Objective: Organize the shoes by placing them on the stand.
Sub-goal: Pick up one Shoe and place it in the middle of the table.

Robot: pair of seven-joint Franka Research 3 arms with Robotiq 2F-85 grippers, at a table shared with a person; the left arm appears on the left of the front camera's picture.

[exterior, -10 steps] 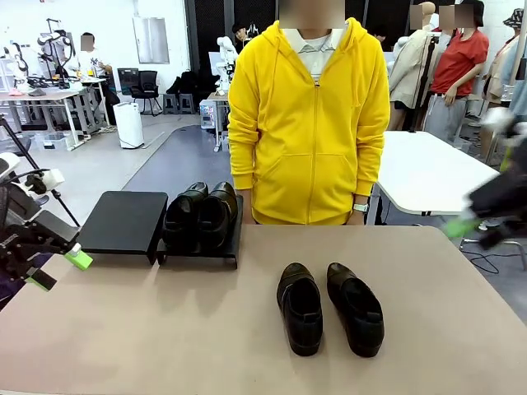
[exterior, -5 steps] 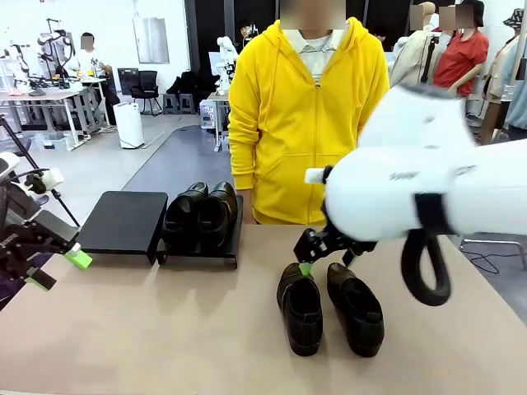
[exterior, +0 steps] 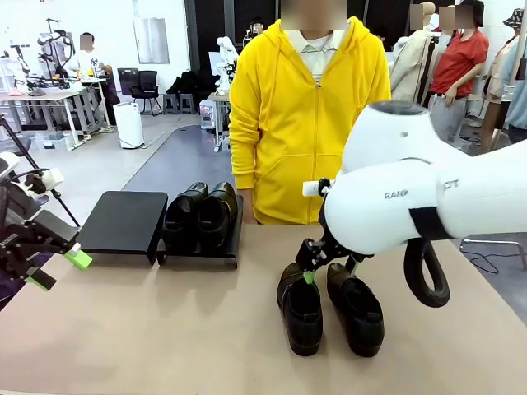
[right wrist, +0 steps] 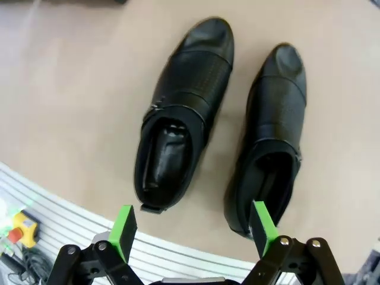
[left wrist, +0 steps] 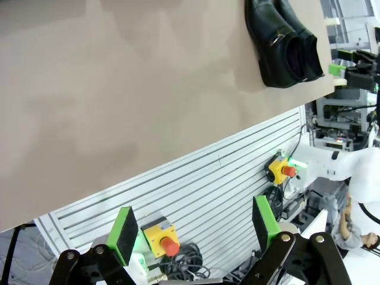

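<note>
Over the middle of the table (exterior: 165,337), the right gripper (exterior: 329,267) hung released above two loose shoes.

Its green pads (right wrist: 126,228) stood wide apart with nothing between them, one near the heel of each shoe. The left shoe (exterior: 300,311) and the right shoe (exterior: 356,311) lay side by side on the tabletop, toes away from the robot. From the front it was hard to tell whether the pads touched the heels; the wrist view suggested they were just clear. A second pair (exterior: 202,212) sat on the right-hand platform (exterior: 198,257) of the stand, at the table's far left, with the other platform (exterior: 123,220) just beside it. At the left edge, the left gripper (exterior: 59,270) was spread open too, grasping nothing. A person in a yellow hoodie (exterior: 309,123) stood at the far side.
</note>
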